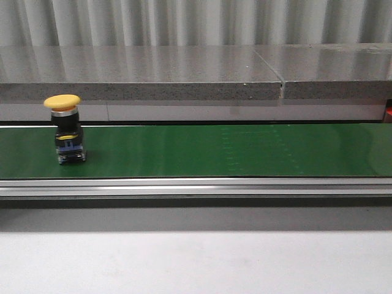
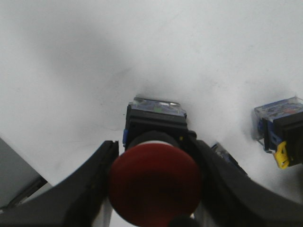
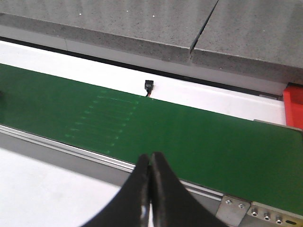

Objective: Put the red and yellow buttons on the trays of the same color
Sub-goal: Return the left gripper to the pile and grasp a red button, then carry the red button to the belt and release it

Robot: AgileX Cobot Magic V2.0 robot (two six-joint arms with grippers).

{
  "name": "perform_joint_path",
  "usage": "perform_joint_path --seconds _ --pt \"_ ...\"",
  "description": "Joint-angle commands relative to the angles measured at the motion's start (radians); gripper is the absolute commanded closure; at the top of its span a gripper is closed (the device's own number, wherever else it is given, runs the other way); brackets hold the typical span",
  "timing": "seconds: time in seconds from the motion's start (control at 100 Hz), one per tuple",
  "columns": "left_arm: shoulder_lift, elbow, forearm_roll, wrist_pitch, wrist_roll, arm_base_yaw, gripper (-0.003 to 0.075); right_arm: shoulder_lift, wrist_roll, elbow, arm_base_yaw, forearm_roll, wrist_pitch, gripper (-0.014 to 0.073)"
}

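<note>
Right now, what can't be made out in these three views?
- Trays: only a red edge cut off by the frame, right wrist view.
- Clear-and-black block with a yellow clip: cut off by the frame, left wrist view.
- Left gripper shut on the red mushroom-head button: blurred.

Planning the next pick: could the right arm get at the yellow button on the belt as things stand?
Probably not at once. The yellow button stands upright at the left end of the green belt, outside the right wrist view. The right claw is shut and empty, so it could travel; reach is uncertain.
</note>
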Motion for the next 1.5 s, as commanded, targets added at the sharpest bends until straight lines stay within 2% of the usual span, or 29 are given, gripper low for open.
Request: perform_joint_path --seconds 0.0,0.32,0.52,0.71,1.08,1.24,1.49 --pt "-0.076 -0.026 -0.010 -0.013 0.011 0.002 0.0548 0.007 -0.008 -0.023 0.002 0.020 -0.066 0.0659" --pt "-0.299 -0.044 -0.005 0.014 0.092 -0.003 0.0548 0.007 -0.008 -0.023 0.002 0.020 -0.066 0.0659" --pt "-0.398 -0.140 -0.011 0.041 0.148 -0.079 0.0547 0.007 -0.008 -0.023 0.002 0.020 -0.066 0.0659" --pt "-0.381 -0.235 -0.011 0.144 0.168 -0.209 0.0547 0.007 -0.008 -0.023 0.002 0.020 -0.066 0.0659" --pt "-0.254 -0.240 -0.010 0.150 0.168 -0.463 0.0547 0.007 -0.008 -0.023 0.002 0.020 -0.066 0.0659" --pt "-0.207 -0.240 -0.010 0.150 0.168 -0.514 0.0547 0.007 -0.008 -0.023 0.002 0.020 -0.066 0.0659" --pt "-0.174 -0.240 -0.008 0.161 0.168 -0.521 0.0547 0.007 -0.008 -0.023 0.002 0.020 -0.066 0.0659"
